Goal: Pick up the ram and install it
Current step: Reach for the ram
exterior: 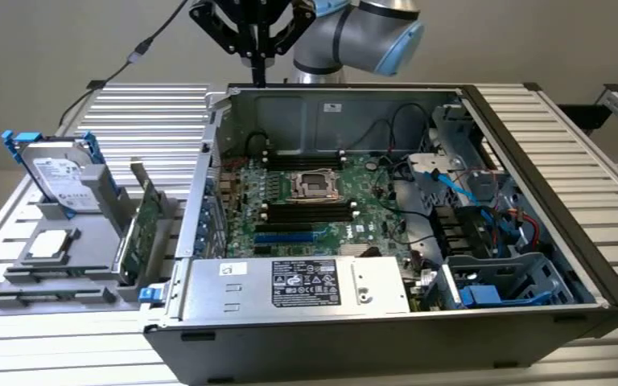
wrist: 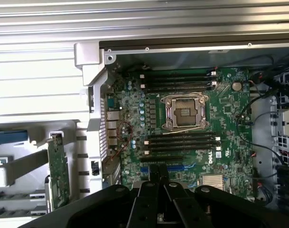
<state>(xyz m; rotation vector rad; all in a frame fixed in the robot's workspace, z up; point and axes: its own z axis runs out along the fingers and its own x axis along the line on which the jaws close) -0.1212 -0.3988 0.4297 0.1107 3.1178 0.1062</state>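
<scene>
1. The slatted metal table (exterior: 566, 145) is carrying the whole setup.
2. The open computer case (exterior: 331, 121) is lying on its side on the table, exposing the green motherboard (exterior: 363, 193) (wrist: 135, 109). The grey power supply (exterior: 298, 283) is sitting along the near edge of the case.
3. The grey fixture (exterior: 84, 257) is standing just beside the case, on the exterior view's left. It is holding a hard drive (exterior: 60, 173) tilted at its far end.
4. The ram (exterior: 141, 233) (wrist: 59, 173) is standing on its long edge in the fixture, in the low holders at the near end. It is not seated in the black memory slots (exterior: 306, 213) (wrist: 182, 142), which are flanking the CPU socket (exterior: 317, 183) (wrist: 186, 111).
5. The gripper (exterior: 255, 80) (wrist: 158, 166) is hovering above the far wall of the case, pointing down, well apart from the ram. Its fingers are pressing together, and nothing is showing between them.
</scene>
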